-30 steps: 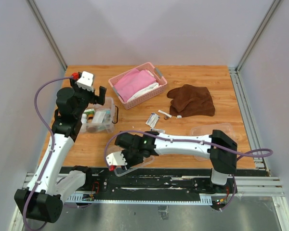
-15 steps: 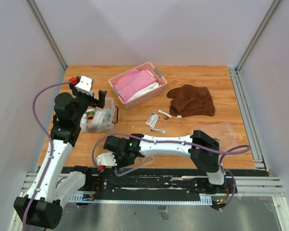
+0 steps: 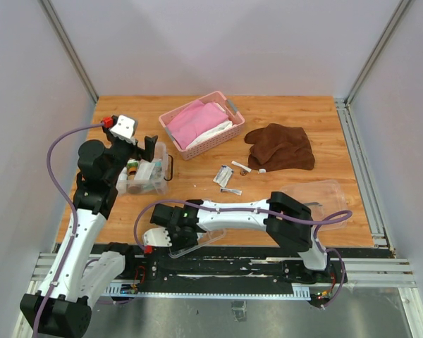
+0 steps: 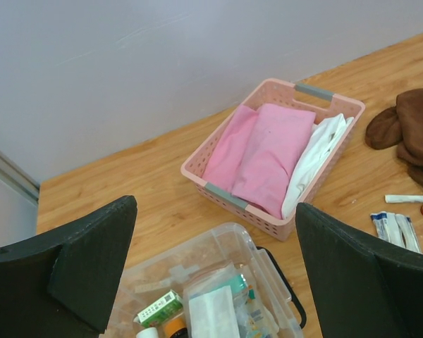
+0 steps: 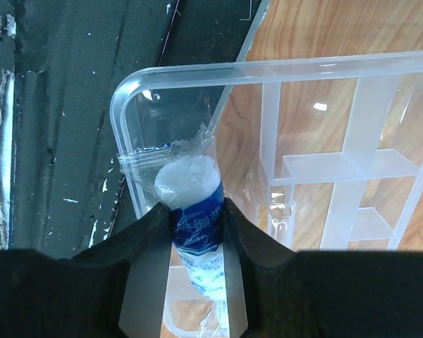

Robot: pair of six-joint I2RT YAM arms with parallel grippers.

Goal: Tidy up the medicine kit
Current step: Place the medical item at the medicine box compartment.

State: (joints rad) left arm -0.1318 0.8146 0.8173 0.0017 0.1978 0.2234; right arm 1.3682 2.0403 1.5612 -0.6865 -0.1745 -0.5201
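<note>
The medicine kit's clear box (image 3: 146,177) with a dark handle stands at the left, holding a small green carton, a bottle and packets (image 4: 215,310). My left gripper (image 3: 139,146) hovers open above it, its midpoint (image 4: 215,211) over the box's far rim. The divided clear tray (image 3: 199,241) lies at the table's near edge. My right gripper (image 3: 170,236) is shut on a white bandage roll with blue print in a clear packet (image 5: 190,184), holding it (image 5: 195,211) over the tray's corner (image 5: 127,98). A clear lid (image 3: 317,199) lies at the right.
A pink slatted basket (image 3: 201,123) with pink cloth stands behind the box, also in the left wrist view (image 4: 275,141). A brown cloth (image 3: 280,146) lies at the back right. Loose packets (image 3: 225,176) lie mid-table. The black rail (image 5: 56,127) runs beside the tray.
My right arm has swung further left along the near edge, carrying the bandage roll over the tray's left end. My left gripper has shifted slightly toward the near edge over the box.
</note>
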